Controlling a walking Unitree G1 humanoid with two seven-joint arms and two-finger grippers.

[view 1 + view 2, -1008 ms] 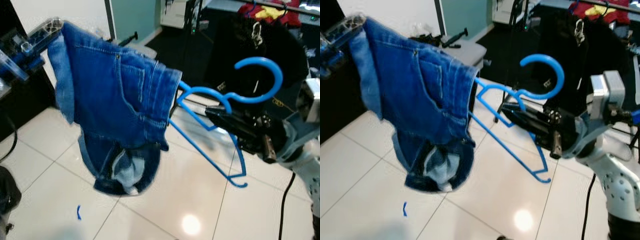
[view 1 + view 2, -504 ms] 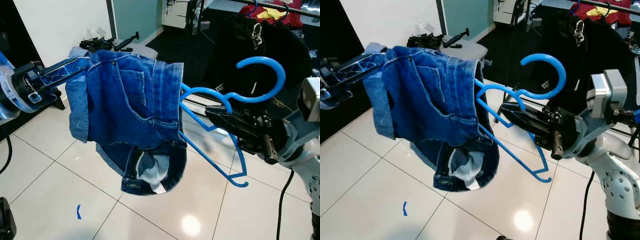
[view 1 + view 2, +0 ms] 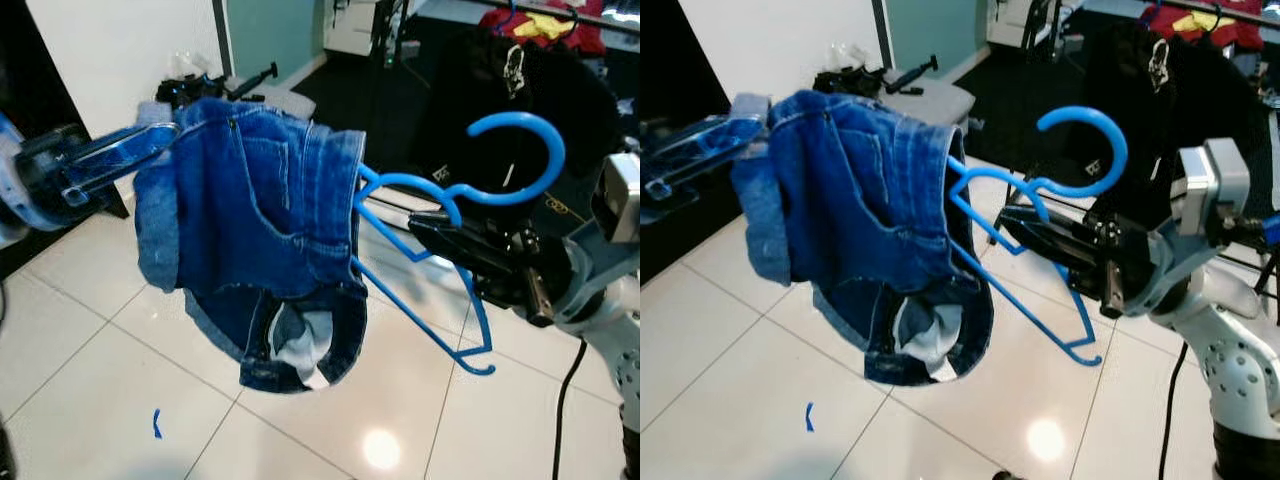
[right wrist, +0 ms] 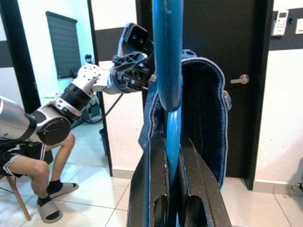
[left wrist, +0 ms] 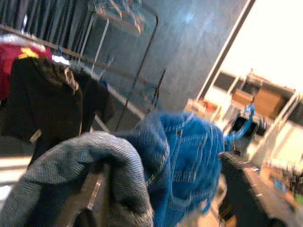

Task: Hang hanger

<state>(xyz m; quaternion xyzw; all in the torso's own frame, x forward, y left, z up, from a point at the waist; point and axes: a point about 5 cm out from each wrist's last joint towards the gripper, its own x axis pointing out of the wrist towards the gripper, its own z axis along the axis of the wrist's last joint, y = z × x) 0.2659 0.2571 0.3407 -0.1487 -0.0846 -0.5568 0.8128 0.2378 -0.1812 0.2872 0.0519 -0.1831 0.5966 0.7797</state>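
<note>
A blue plastic hanger (image 3: 553, 150) is held by its neck in my right gripper (image 3: 425, 225), hook up, with the fingers (image 4: 154, 161) clamped on the stem. Denim shorts (image 3: 250, 230) hang over the hanger's left arm, and its other arm (image 3: 470, 320) slopes bare toward the floor. My left gripper (image 3: 160, 137) reaches in from the left and is open at the shorts' leg hem at the upper left corner. In the left wrist view the denim (image 5: 180, 156) drapes over one finger, and the other shows at the right.
A clothes rack with black and red garments (image 3: 520, 60) stands at the back right. A grey stool (image 3: 930, 100) and dark items lie behind the shorts. A blue tape mark (image 3: 157, 424) is on the white tiles. A seated person's legs (image 4: 28, 156) show beyond the left arm.
My left gripper came down and toward the hanger with the shorts, which now hang bunched on the hanger's arm. The right gripper and hanger have barely moved.
</note>
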